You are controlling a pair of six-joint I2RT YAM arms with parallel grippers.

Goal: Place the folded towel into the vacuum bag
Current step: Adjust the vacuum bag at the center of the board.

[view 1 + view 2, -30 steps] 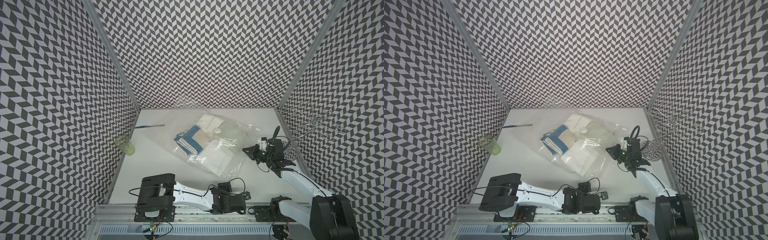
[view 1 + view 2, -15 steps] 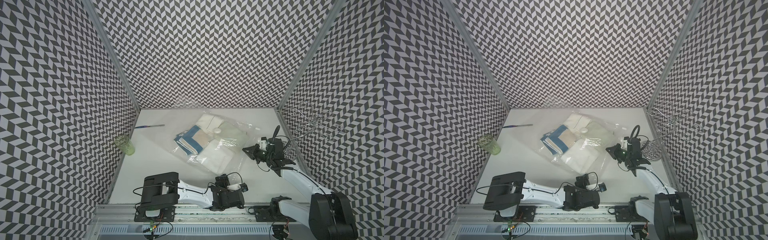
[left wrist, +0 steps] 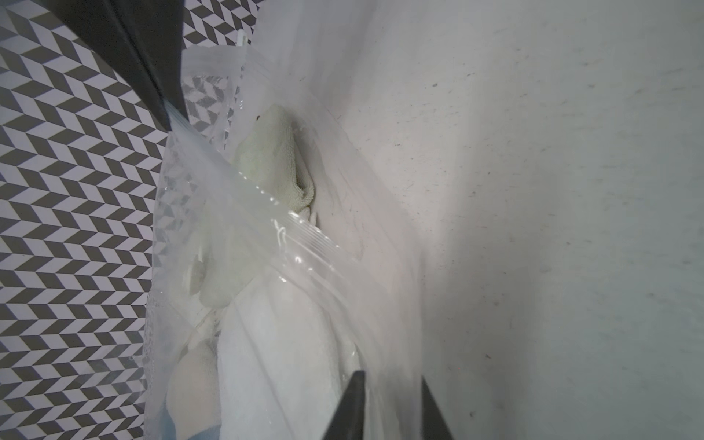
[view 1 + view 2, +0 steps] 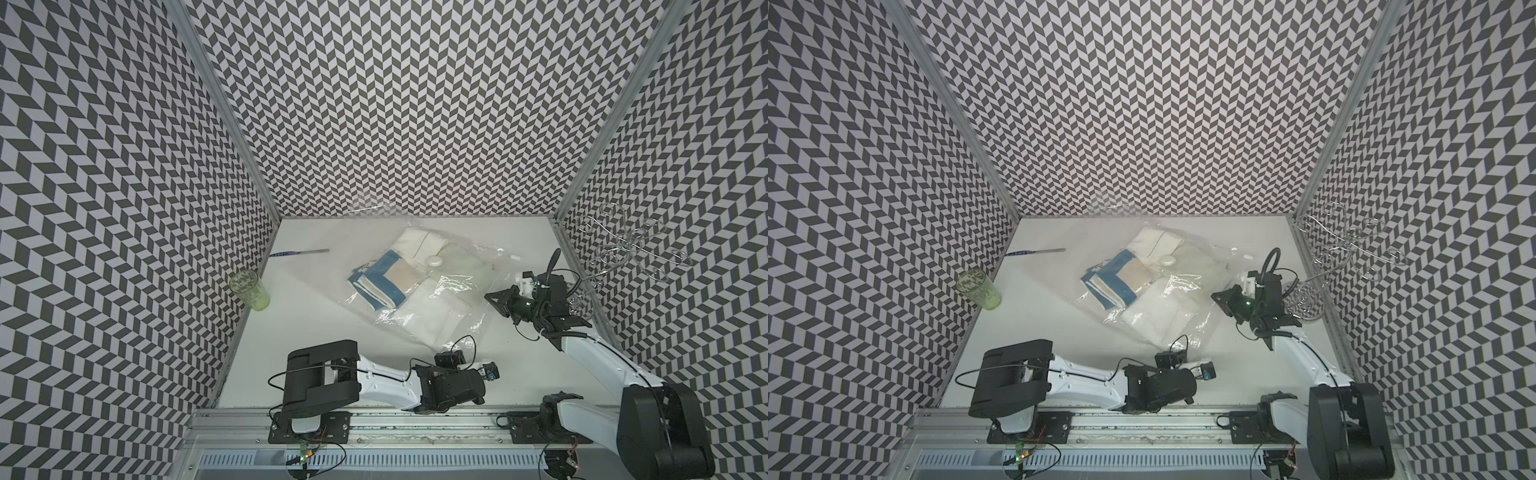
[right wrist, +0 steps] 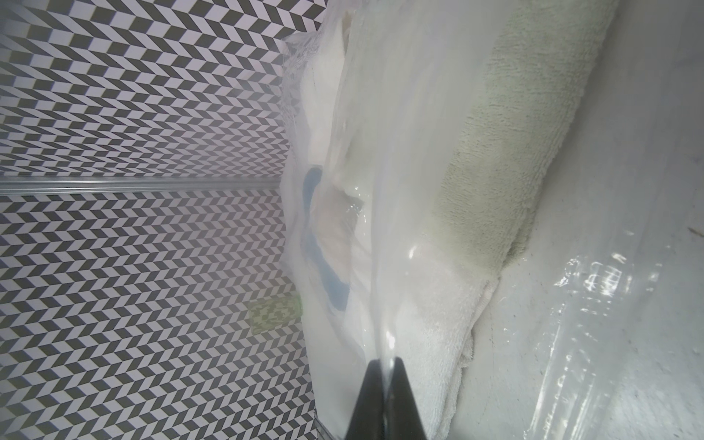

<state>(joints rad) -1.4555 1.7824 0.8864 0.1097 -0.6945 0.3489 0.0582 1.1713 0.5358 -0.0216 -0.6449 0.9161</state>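
Right wrist view: the right gripper (image 5: 384,362) fingers pinch the vacuum bag (image 5: 381,190). The left gripper (image 3: 390,377) fingers sit close together. Pull gently so the towel (image 5: 514,152) does not slip out.

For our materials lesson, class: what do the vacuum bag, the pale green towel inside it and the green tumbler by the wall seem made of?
The vacuum bag: thin clear plastic film, glossy; it crinkles and glints. The pale green towel: fuzzy looped pile, matt; terry cloth, probably cotton. The green tumbler: tinted, wall pattern shows through; glass or plastic, cannot tell.
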